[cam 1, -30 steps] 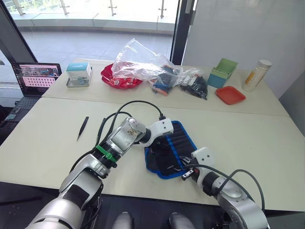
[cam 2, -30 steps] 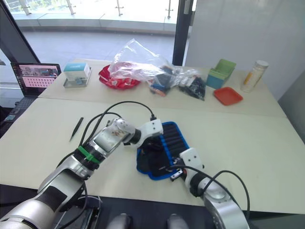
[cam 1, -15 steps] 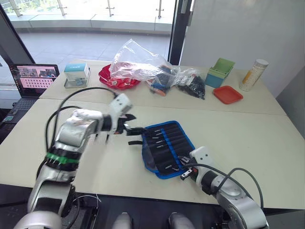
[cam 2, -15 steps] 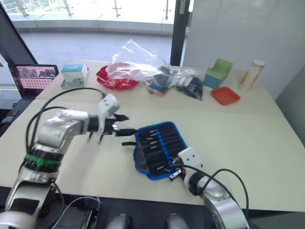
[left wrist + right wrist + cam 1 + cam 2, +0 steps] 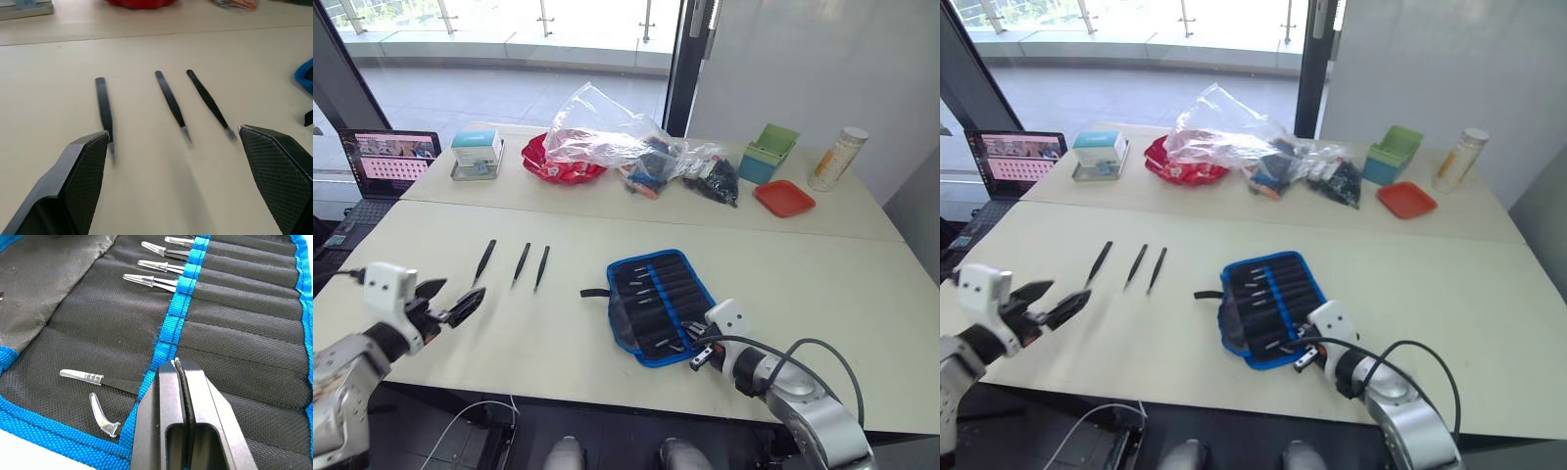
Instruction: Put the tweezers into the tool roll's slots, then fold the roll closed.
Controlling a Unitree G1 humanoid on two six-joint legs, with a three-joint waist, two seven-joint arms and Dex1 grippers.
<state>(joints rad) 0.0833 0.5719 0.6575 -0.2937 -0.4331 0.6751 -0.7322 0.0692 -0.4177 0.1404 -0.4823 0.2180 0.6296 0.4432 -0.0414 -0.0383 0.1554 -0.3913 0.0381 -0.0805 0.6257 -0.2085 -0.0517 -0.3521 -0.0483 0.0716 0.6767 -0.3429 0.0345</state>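
Beige surface [image 5: 822, 274] carries three slim, stiff, slippery tweezers [image 5: 520, 263]; we'd pinch mid-shaft. Left gripper [image 5: 450, 302] fingers gape empty; right gripper [image 5: 177, 377] fingers pinched together, empty, over the tool roll [image 5: 658, 304].

Inside the slots [image 5: 234, 308] of the tool roll [image 5: 658, 304], the tweezers' bodies are hidden; just their clear-capped tips poke out (how many are stowed cannot be counted with certainty). Beside the roll, the right gripper [image 5: 177, 363] covers part of the blue band. The roll's strap [image 5: 308, 117] sticks out from its left side.
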